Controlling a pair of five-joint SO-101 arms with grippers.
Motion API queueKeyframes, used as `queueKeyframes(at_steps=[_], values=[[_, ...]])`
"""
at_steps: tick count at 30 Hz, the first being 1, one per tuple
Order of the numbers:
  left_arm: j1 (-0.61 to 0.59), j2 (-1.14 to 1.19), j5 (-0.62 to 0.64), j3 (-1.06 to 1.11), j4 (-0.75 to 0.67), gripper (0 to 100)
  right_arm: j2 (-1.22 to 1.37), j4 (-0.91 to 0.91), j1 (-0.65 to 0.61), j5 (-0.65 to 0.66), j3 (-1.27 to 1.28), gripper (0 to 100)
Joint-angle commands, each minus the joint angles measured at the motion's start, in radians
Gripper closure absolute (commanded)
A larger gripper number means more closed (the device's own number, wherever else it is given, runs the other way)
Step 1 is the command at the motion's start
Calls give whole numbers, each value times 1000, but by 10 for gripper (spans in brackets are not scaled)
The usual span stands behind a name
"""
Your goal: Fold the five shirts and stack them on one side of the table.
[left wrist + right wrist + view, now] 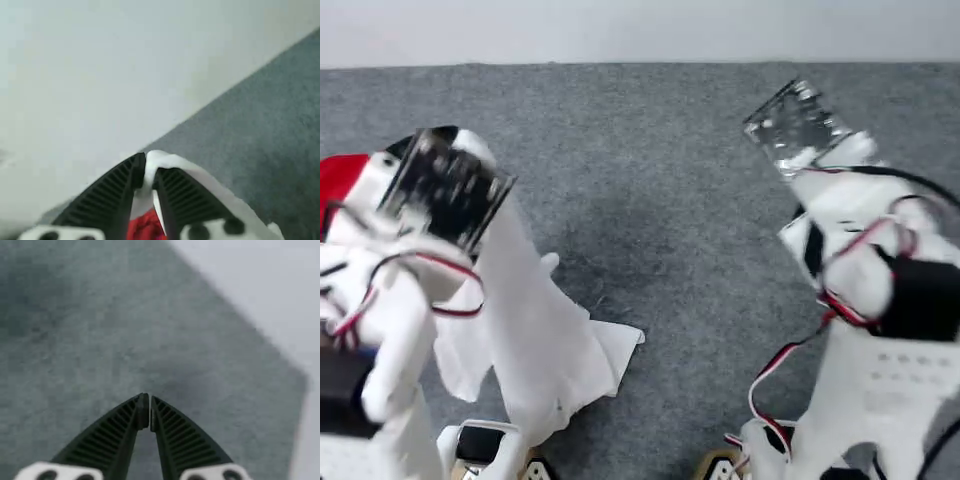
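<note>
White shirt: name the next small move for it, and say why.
Probably lower the white shirt onto the grey table and spread it flat: it hangs crumpled from the left end effector, which is shut on a pinch of it, while the right end effector is shut on nothing.

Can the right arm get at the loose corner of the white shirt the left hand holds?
Probably yes. Nothing stands on the grey felt mat between the right hand and the crumpled white cloth shirt, so the way looks free. The right hand is shut and empty, so it must open first.
</note>
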Motion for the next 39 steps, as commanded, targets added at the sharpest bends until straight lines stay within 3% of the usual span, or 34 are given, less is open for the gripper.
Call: queueKeyframes(at_steps=[1,5,9,13,26,39], values=[[9,34,8,8,64,986,-27,21,-90,-77,178,987],[-8,55,5,120,147,986,-4,-76,-223,-181,379,987],[-130,55,-12,255,121,986,87,-206,-360,-282,511,986],[-284,55,-110,363,72,986,246,-286,-473,-362,517,950],[-555,55,-236,555,-84,986,776,-340,-765,-440,127,817],[-574,55,-236,572,-94,986,981,-242,-897,-451,-95,812]])
